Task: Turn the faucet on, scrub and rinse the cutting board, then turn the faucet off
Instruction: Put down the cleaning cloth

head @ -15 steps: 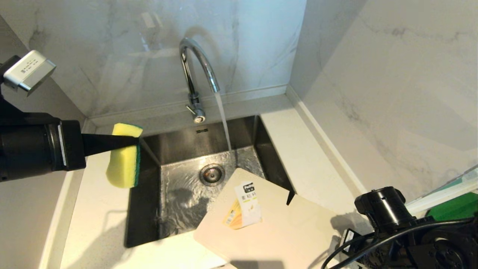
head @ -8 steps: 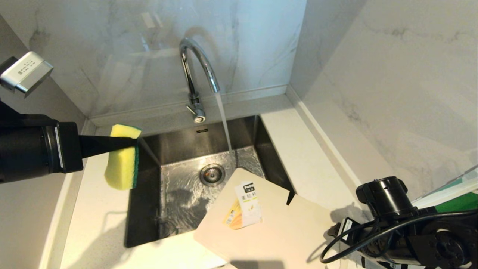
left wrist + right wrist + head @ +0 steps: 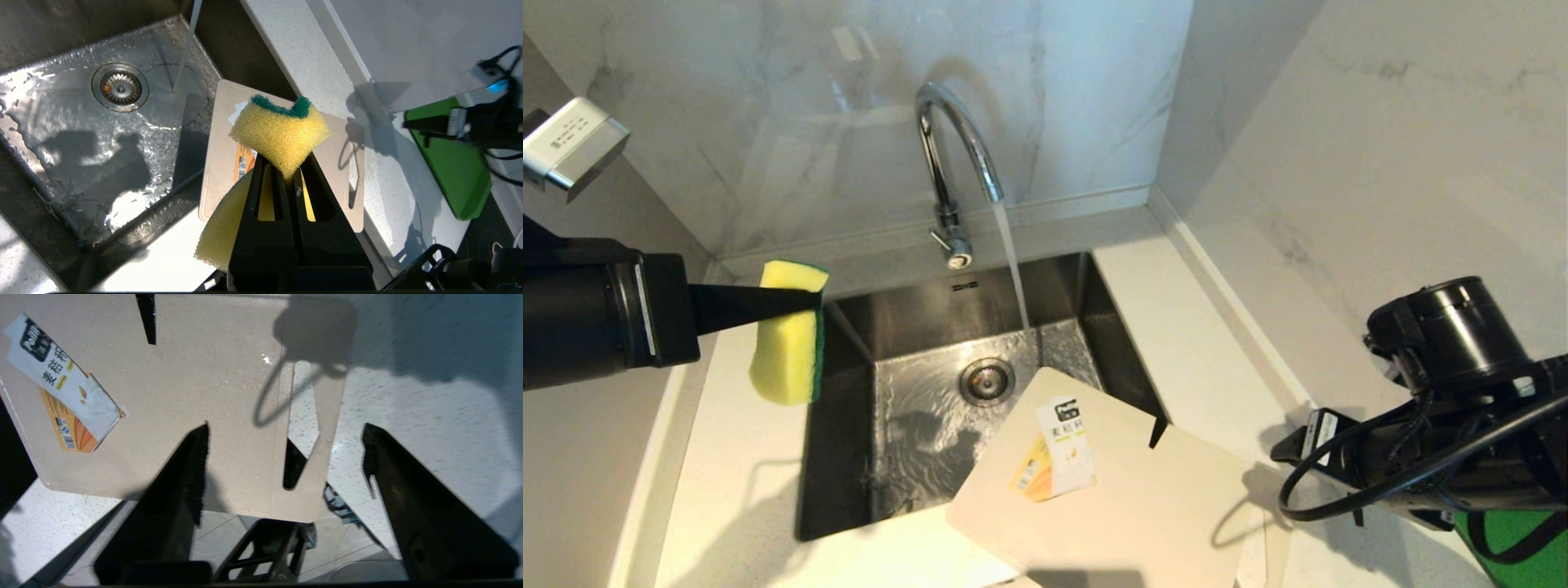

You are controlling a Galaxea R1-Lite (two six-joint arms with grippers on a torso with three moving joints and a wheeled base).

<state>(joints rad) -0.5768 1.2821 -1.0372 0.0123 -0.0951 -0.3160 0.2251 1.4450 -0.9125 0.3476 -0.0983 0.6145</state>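
- Left gripper (image 3: pixel 286 173): its black slotted fingers are clamped on a porous yellow sponge (image 3: pixel 786 331) with a green scouring face, which is squeezed into a V at the grip and held in the air over the bench (image 3: pixel 727 490) by the sink's left rim.
- Right gripper (image 3: pixel 284 457): its 2 matte black wedge fingers are spread wide with nothing between them, hovering over the slot-handle end of the cutting board (image 3: pixel 1111 498).
- The cutting board, a thin beige plastic rectangle with rounded corners, is lying flat on the speckled white bench at the sink's near right corner, with 1 corner overhanging the basin; a white, yellow and orange paper label (image 3: pixel 1055 449) is stuck to it, and a dark notch is cut into its edge.
- A clear stream is being poured by the polished chrome gooseneck faucet (image 3: pixel 952 163) into the wet brushed-steel sink (image 3: pixel 931 408), near the round drain.
- Since 1 second ago, the right arm has been raised and swung to the right; the board, sponge and water are unchanged.
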